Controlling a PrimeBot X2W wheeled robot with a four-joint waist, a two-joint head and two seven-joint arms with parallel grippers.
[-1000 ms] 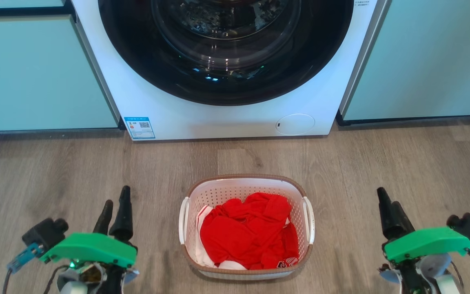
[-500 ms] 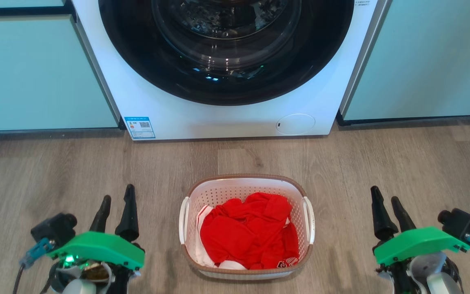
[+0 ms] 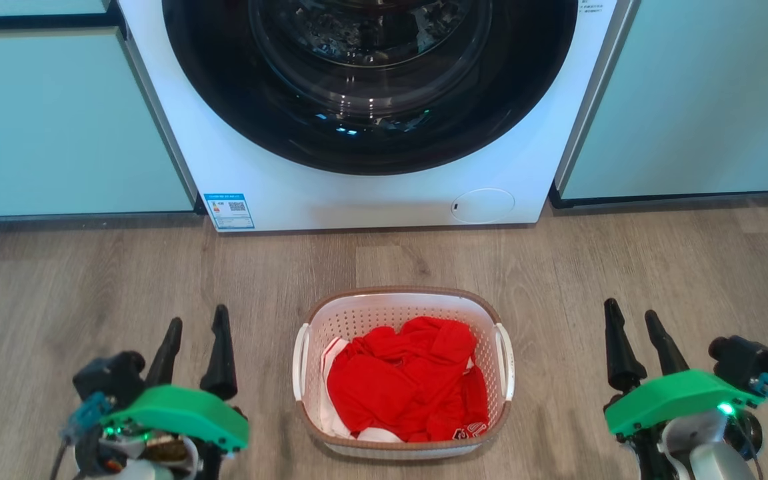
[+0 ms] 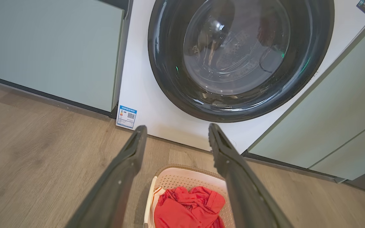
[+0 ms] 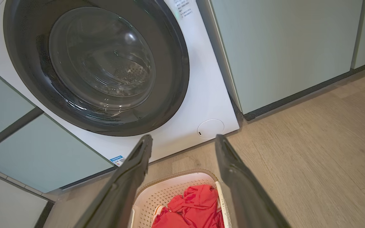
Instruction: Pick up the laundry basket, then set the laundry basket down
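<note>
A white laundry basket (image 3: 397, 312) of red clothes (image 3: 404, 380) sits on the wood floor (image 3: 91, 280) before the washing machine (image 3: 371, 200). To lift it level, each hand should move inward onto its side handle (image 3: 300, 360) together — left hand (image 3: 198, 317) and right hand (image 3: 631, 309) hover either side, well apart from it, fingers parted, pointing forward.

Wood-look plank floor (image 3: 91, 280) in front of me. Laundry basket (image 3: 384, 310) rests on it, red clothes (image 3: 404, 380) inside. Washing machine (image 3: 371, 200) stands beyond basket, gap between; pale green cabinets (image 3: 57, 120) flank machine.
</note>
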